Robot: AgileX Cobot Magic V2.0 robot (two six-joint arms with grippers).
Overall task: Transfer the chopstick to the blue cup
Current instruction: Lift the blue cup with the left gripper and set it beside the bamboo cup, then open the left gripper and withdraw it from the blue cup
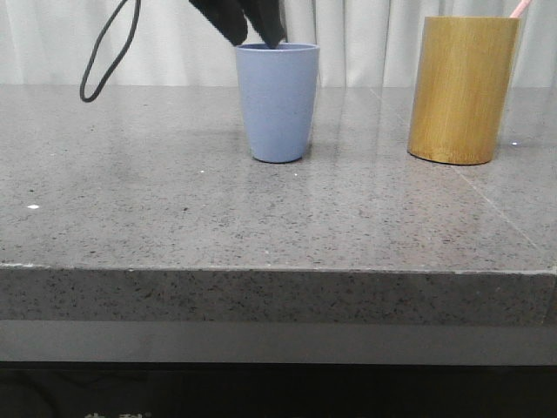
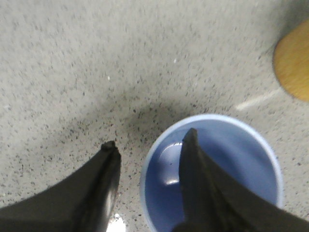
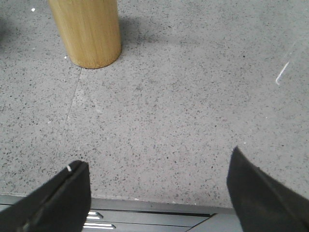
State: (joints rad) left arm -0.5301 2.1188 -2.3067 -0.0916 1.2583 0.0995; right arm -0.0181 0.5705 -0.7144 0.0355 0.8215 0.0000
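Front view: left gripper (image 1: 253, 35) hangs right at the rim of the blue cup (image 1: 277, 103), tips apart, nothing held. Chopstick (image 1: 520, 9) pokes its pink tip out of the bamboo holder (image 1: 461, 90), well apart from the cup.

Left wrist view: one finger (image 2: 193, 164) over the cup's mouth, other outside the rim; cup interior looks empty.

Right wrist view: right gripper (image 3: 157, 186) spread wide over bare table (image 3: 183, 106), holding nothing.

Judgement: transfer not done; chopstick pickup & drop both left.

Right hand (image 3: 157, 193) fingers spread wide above grey speckled stone tabletop (image 3: 193, 111) near its edge; tall tan bamboo cylinder (image 3: 89, 30) upright farther in.
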